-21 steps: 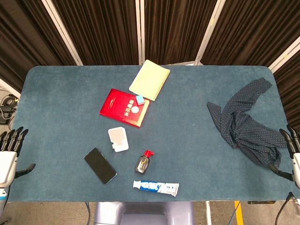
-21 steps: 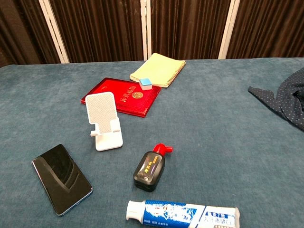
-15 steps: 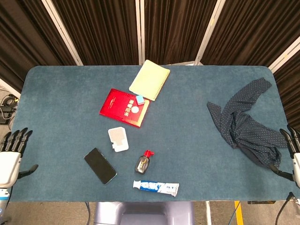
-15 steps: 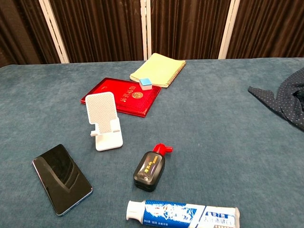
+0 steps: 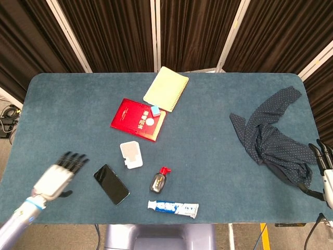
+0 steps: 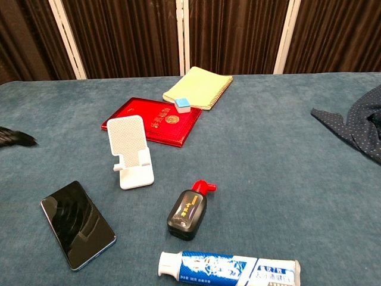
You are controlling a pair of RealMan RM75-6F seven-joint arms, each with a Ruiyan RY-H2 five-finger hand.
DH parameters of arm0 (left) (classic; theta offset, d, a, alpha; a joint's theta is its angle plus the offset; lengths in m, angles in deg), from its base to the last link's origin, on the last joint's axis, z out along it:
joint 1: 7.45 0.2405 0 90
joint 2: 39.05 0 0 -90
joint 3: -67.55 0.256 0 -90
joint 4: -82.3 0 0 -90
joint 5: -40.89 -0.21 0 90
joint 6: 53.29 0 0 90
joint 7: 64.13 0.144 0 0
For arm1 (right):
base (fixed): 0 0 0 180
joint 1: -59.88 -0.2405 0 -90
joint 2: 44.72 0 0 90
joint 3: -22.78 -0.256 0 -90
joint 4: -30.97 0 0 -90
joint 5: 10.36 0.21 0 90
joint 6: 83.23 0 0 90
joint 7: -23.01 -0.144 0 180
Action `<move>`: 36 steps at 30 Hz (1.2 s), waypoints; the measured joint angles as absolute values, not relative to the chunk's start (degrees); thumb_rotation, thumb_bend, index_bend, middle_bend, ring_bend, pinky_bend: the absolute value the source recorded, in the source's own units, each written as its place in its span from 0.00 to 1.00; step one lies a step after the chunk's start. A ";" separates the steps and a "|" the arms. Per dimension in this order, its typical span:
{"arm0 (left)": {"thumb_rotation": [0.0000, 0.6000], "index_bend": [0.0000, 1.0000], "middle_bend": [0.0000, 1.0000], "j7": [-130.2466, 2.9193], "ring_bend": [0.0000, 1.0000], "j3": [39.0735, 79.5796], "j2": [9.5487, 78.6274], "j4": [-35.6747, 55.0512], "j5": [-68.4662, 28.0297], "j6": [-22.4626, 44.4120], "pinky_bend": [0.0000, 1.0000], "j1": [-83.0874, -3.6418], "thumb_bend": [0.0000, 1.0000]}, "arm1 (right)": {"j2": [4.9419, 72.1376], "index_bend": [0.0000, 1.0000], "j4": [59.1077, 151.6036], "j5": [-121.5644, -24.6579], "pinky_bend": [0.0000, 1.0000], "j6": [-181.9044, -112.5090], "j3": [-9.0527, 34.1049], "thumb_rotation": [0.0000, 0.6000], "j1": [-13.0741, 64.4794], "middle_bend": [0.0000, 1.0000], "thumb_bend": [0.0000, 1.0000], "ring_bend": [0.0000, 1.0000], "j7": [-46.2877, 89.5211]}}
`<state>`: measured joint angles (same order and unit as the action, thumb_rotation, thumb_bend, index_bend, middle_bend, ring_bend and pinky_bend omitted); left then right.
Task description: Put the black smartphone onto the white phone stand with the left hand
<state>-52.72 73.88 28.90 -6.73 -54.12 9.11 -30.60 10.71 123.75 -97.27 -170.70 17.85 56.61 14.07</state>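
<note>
Left of the black smartphone (image 5: 111,184), lying flat near the white phone stand (image 5: 130,154), the left hand (image 5: 58,175) hovers, fingers spread, empty; chest view catches only its fingertips (image 6: 16,137). Right hand (image 5: 323,167) open at table edge.

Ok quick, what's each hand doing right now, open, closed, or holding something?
Left hand: open, fingers spread, holding nothing, just left of the phone.
Right hand: open at the table's right edge, holding nothing.
</note>
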 measured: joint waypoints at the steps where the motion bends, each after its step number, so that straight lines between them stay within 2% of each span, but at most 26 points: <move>1: 1.00 0.07 0.00 -53.54 0.01 74.00 29.97 -5.01 -54.97 7.17 0.04 -32.21 0.00 | 10.73 0.00 123.78 -97.17 0.00 -170.55 17.83 1.00 56.55 0.00 0.00 0.00 14.18; 5: 1.00 0.11 0.03 -56.43 0.06 74.36 33.24 -0.51 -57.44 4.28 0.10 -35.41 0.00 | 10.82 0.00 123.78 -96.78 0.00 -169.83 17.81 1.00 56.30 0.00 0.00 0.00 14.52; 12: 1.00 0.15 0.09 -59.28 0.11 74.29 37.60 3.77 -59.69 2.92 0.16 -38.28 0.00 | 10.87 0.00 123.94 -96.60 0.00 -169.48 17.84 1.00 56.15 0.00 0.00 0.00 14.81; 28: 1.00 0.17 0.11 -56.32 0.14 75.09 41.65 5.30 -60.04 0.11 0.19 -40.62 0.00 | 10.70 0.00 123.87 -96.41 0.00 -169.02 17.88 1.00 56.04 0.00 0.00 0.00 14.13; 34: 1.00 0.23 0.17 -55.38 0.19 74.83 43.03 5.72 -58.98 -0.75 0.23 -41.23 0.00 | 10.67 0.00 123.70 -96.17 0.00 -168.77 17.82 1.00 55.96 0.00 0.00 0.00 13.84; 36: 1.00 0.28 0.21 -55.34 0.24 74.94 43.35 6.03 -58.93 -0.68 0.26 -41.32 0.00 | 10.66 0.00 123.65 -96.14 0.00 -168.72 17.82 1.00 55.95 0.00 0.00 0.00 13.74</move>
<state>-55.34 74.94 43.35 6.03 -58.93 -0.68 -41.32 10.66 123.65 -96.14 -168.72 17.82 55.95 13.74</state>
